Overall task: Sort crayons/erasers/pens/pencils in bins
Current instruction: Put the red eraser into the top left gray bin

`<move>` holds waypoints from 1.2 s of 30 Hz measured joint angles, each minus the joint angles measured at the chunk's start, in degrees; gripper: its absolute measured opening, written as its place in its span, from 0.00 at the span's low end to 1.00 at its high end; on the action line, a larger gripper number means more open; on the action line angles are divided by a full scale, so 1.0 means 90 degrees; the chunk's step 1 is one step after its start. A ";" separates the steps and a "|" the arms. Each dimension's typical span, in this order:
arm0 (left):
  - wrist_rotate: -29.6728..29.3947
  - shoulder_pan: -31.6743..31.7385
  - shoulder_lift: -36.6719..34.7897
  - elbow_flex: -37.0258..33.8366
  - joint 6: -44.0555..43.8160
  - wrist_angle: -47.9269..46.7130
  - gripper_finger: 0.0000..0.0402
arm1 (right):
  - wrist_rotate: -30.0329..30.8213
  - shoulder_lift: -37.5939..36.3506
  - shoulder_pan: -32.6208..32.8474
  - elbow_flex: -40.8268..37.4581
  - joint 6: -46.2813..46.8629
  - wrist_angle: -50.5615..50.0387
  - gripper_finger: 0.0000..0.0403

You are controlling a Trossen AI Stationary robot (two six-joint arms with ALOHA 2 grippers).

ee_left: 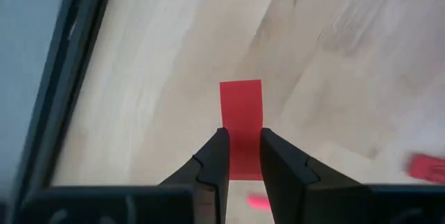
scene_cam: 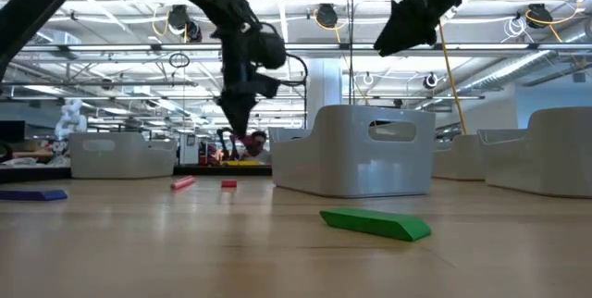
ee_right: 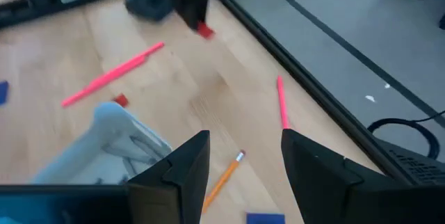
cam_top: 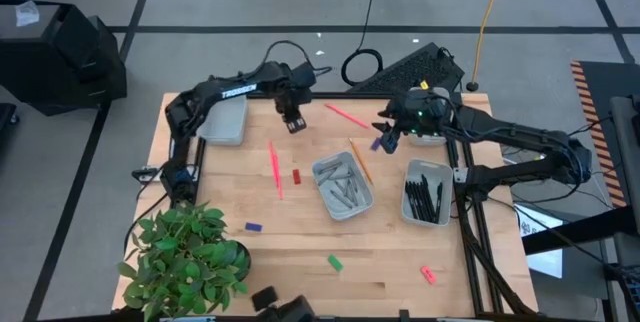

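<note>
Our left claw (ee_left: 240, 156) is pinching a small red block eraser (ee_left: 241, 128) by its near end, its long axis running straight out ahead. We are holding it above the wooden tabletop (cam_top: 300, 262); the empty pale grey-blue bin (cam_top: 226, 120) is lying just beside, toward the left arm's base. Our right claw (ee_right: 243, 161) is hovering spread and empty near the far edge.
</note>
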 joint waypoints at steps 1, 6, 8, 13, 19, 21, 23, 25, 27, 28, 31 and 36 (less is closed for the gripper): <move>-0.0064 0.0024 -0.0091 0.0004 -0.0303 -0.0156 0.18 | 0.0000 0.0000 0.0000 -0.0042 -0.0099 -0.0005 0.42; -0.0778 0.0165 -0.0575 0.0010 -0.1948 -0.1195 0.18 | -0.0010 0.0000 0.0002 -0.0217 -0.0695 -0.0015 0.42; -0.1188 0.0199 -0.0742 0.0012 -0.2674 -0.1592 0.18 | -0.0010 0.0000 0.0002 -0.0244 -0.0908 -0.0014 0.42; -0.1997 0.0364 -0.1105 -0.0215 -0.4119 -0.2044 0.18 | -0.0010 -0.0001 0.0002 -0.0248 -0.1241 -0.0010 0.42; -0.2146 0.0674 -0.1567 -0.1557 -0.4792 -0.1865 0.18 | -0.0015 -0.0098 0.0002 -0.0248 -0.1292 -0.0226 0.42; -0.2147 0.0842 -0.1672 -0.2054 -0.4849 -0.1438 0.18 | -0.0014 -0.0150 0.0002 -0.0251 -0.1372 -0.0390 0.42; -0.2202 0.1014 -0.1736 -0.2465 -0.5044 -0.1077 0.18 | -0.0015 -0.0202 0.0002 -0.0251 -0.1446 -0.0449 0.42; -0.2349 0.1189 -0.1743 -0.2805 -0.5289 -0.0759 0.18 | -0.0015 -0.0258 0.0002 -0.0251 -0.1459 -0.0500 0.42; -0.2426 0.1363 -0.1743 -0.3054 -0.5467 -0.0433 0.18 | -0.0015 -0.0318 0.0002 -0.0251 -0.1426 -0.0480 0.42; -0.2458 0.1444 -0.1743 -0.3143 -0.5549 -0.0285 0.18 | -0.0015 -0.0352 0.0002 -0.0251 -0.1393 -0.0492 0.42; -0.2490 0.1662 -0.1743 -0.3333 -0.5692 -0.0042 0.18 | -0.0015 -0.0461 0.0002 -0.0251 -0.1241 -0.0541 0.42; -0.2426 0.2015 -0.1716 -0.3393 -0.5665 0.0017 0.19 | -0.0015 -0.0618 0.0002 -0.0251 -0.1198 -0.0634 0.42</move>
